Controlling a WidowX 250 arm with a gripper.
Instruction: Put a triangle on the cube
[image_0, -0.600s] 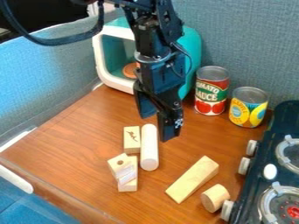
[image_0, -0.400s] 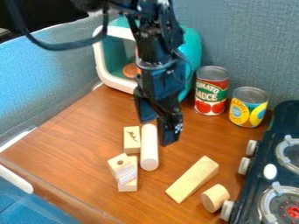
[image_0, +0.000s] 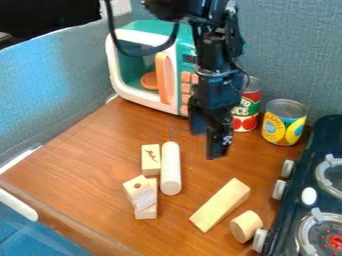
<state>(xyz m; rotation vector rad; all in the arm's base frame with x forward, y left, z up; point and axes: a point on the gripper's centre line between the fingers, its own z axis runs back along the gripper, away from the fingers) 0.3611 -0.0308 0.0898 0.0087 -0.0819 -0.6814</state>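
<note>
The gripper (image_0: 208, 144) hangs open over the table, right of the white-ended cylinder and above the long block, touching neither. The long pale wooden block (image_0: 220, 205), wedge-like in shape, lies slanted on the table. A box-shaped wooden block (image_0: 151, 159) with a small dark mark lies left of the cylinder. Below it, a pale piece with a round hole (image_0: 138, 186) and a slanted whitish face rests against or on another small block (image_0: 147, 213). Which of these pieces is the cube or the triangle I cannot tell for certain.
A long wooden cylinder (image_0: 171, 170) lies beside the marked block. A short cylinder (image_0: 246, 226) sits by the stove (image_0: 314, 200). Behind are a toy microwave (image_0: 125, 95), a red can (image_0: 246, 107) partly behind the arm, and a yellow can (image_0: 284, 122).
The arm and gripper have moved to the right, now partly covering the red can and uncovering the microwave's front. The blocks have stayed put.
</note>
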